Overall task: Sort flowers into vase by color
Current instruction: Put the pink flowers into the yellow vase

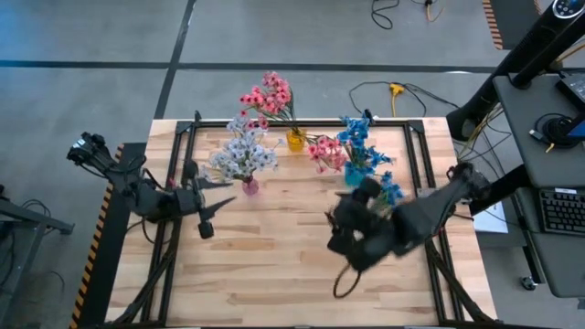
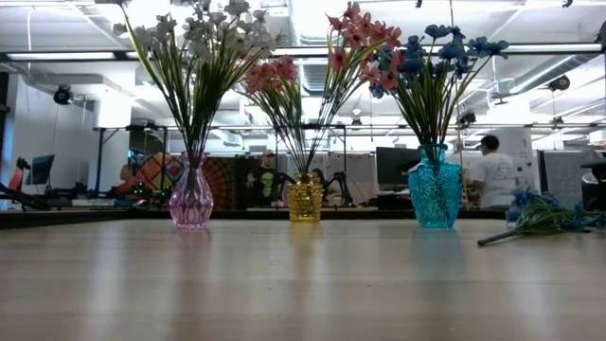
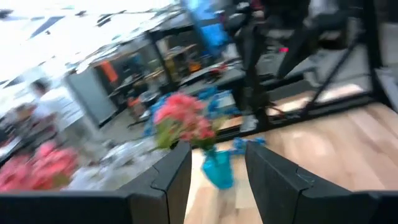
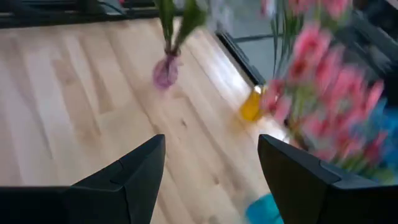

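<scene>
Three vases stand in a row toward the far side of the pale wooden table (image 1: pixel 274 265), well apart from one another: a pink glass vase (image 2: pixel 191 199) holding white-lavender flowers (image 2: pixel 194 33), a yellow vase (image 2: pixel 305 199) holding pink flowers (image 2: pixel 350 33), and a blue vase (image 2: pixel 436 194) holding blue flowers (image 2: pixel 445 47). From above we also see a pink sprig (image 1: pixel 326 152) leaning by the blue vase. One loose blue sprig (image 2: pixel 540 216) lies flat on the wood, beside the blue vase toward the right edge. We see black metal framing (image 1: pixel 187 137) running along the table's sides and grey concrete floor around it, with cables trailing beyond the far edge. Level across the tabletop, we look into an open workspace with bright ceiling lights, monitors and several people (image 2: pixel 492 180) in the background. The left gripper (image 1: pixel 215 208) hovers near the pink glass vase, fingers apart, grasping nothing. The right gripper (image 1: pixel 352 239) hangs over the table in front of the blue vase, jaws partly open and empty.
</scene>
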Tool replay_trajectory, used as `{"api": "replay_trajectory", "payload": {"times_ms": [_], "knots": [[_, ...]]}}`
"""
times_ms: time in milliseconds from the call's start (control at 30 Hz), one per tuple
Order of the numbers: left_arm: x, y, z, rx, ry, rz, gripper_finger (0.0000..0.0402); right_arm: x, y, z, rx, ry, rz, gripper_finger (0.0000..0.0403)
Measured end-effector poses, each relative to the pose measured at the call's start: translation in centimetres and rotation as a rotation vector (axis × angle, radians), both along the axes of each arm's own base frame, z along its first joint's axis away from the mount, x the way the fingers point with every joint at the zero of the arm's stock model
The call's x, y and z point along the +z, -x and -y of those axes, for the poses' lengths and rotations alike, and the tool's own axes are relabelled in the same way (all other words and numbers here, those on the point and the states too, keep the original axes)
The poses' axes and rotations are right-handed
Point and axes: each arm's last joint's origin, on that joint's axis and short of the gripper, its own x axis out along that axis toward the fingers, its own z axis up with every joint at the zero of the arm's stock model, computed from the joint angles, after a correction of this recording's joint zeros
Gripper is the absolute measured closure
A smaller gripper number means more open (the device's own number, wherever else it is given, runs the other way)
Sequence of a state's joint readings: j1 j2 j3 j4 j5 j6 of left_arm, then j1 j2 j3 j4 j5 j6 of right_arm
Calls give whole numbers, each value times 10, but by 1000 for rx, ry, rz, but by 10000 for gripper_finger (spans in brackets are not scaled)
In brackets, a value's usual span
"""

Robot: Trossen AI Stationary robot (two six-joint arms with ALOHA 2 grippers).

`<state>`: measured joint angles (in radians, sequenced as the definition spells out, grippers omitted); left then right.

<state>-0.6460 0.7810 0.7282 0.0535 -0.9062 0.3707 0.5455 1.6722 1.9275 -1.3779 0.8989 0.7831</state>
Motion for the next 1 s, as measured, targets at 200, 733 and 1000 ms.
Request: {"api": "replay_trajectory", "payload": {"times_ms": [200,733,1000], "knots": [[11,-3,3,-27,-40,7,267,-72,7,-18,-215,29,212,154],[2,17,-12,-28,-126,-73,267,-137,-56,86,-577,5,433,151],[1,41,-29,-85,-77,7,267,-165,-75,120,-616,21,524,112]]}}
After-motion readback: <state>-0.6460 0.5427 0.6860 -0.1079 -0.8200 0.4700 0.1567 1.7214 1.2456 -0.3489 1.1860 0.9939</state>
